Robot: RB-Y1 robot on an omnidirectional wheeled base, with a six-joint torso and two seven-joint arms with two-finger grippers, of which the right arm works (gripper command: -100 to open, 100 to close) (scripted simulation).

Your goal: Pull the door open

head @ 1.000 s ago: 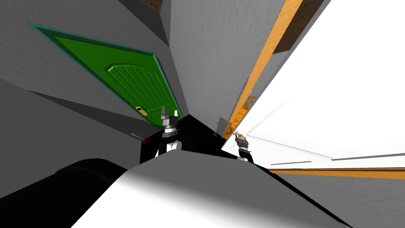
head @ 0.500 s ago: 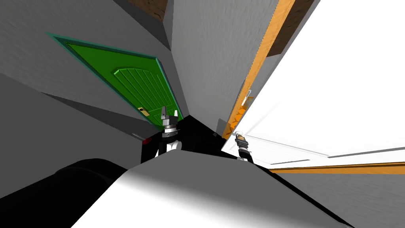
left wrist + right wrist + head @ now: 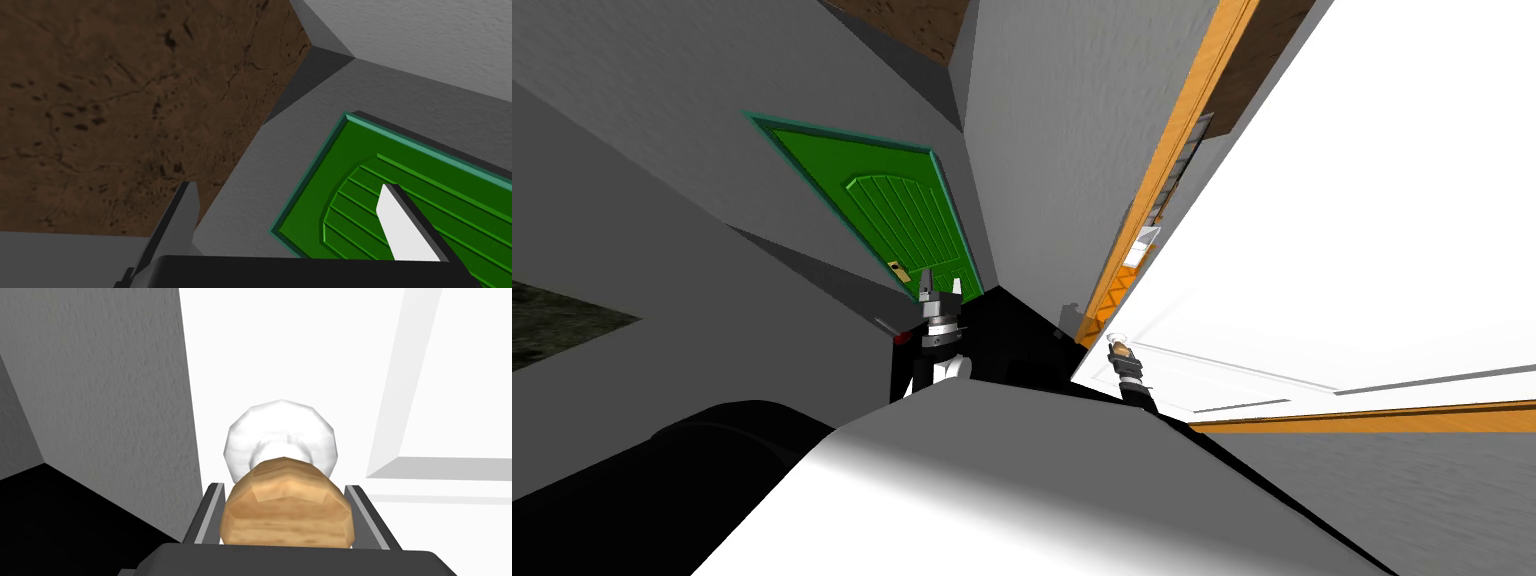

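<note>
Doors take up most of the scene: the white door [image 3: 1362,250], with shallow raised panel mouldings, spreads across my right side and is the largest thing in the head view. It stands at an angle to its orange door frame [image 3: 1180,150], with a narrow gap between the door's free edge and the frame. Grey walls [image 3: 1052,150] rise ahead and to my left. On the left wall, a green door [image 3: 912,215] sits flush in a teal surround, with ribbed panelling and a small brass plate near its lower edge. A wedge of black area [image 3: 1012,340] lies low between the two arms. The left gripper [image 3: 937,285] hangs in front of the green door's lower corner, touching nothing, and its fingers [image 3: 400,225] are spread wide with nothing between them. The right gripper [image 3: 1118,346] is at the white door's free edge, low on the panel. Its fingers [image 3: 212,508] are clamped on either side of a wooden knob [image 3: 285,508]. Behind the knob, a white round rosette [image 3: 280,430] sits against the door's face, close beside the door's edge.
</note>
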